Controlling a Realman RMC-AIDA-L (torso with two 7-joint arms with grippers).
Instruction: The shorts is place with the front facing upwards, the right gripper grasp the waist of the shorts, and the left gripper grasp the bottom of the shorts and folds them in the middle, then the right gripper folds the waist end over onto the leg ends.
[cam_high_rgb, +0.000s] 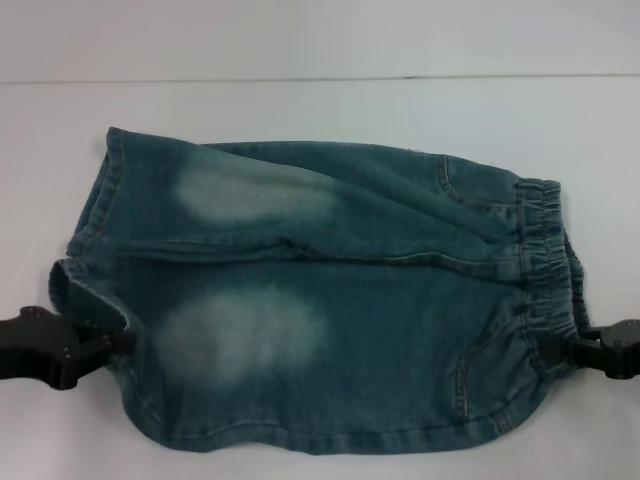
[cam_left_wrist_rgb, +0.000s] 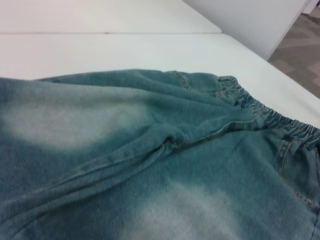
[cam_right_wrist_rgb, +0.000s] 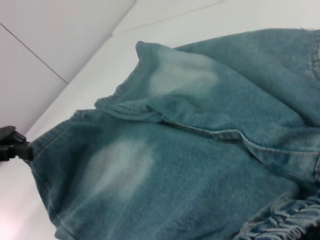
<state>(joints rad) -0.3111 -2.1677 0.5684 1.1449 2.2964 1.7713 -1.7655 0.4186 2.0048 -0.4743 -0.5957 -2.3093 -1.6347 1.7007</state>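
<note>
The teal-blue denim shorts (cam_high_rgb: 330, 300) lie front up on the white table, leg ends to the left and waist to the right. My left gripper (cam_high_rgb: 112, 345) is shut on the bottom hem of the near leg (cam_high_rgb: 95, 305), which is pulled up into a small peak. That same gripper (cam_right_wrist_rgb: 22, 151) shows in the right wrist view, pinching the hem. At the right, my right gripper (cam_high_rgb: 556, 346) is shut on the near end of the puckered elastic waist (cam_high_rgb: 545, 260). The waist (cam_left_wrist_rgb: 272, 117) also shows in the left wrist view.
The white table (cam_high_rgb: 320, 110) extends behind the shorts to a far edge. Its right-hand edge (cam_left_wrist_rgb: 280, 70) and the floor beyond it show in the left wrist view. The shorts' near side lies close to the table's front.
</note>
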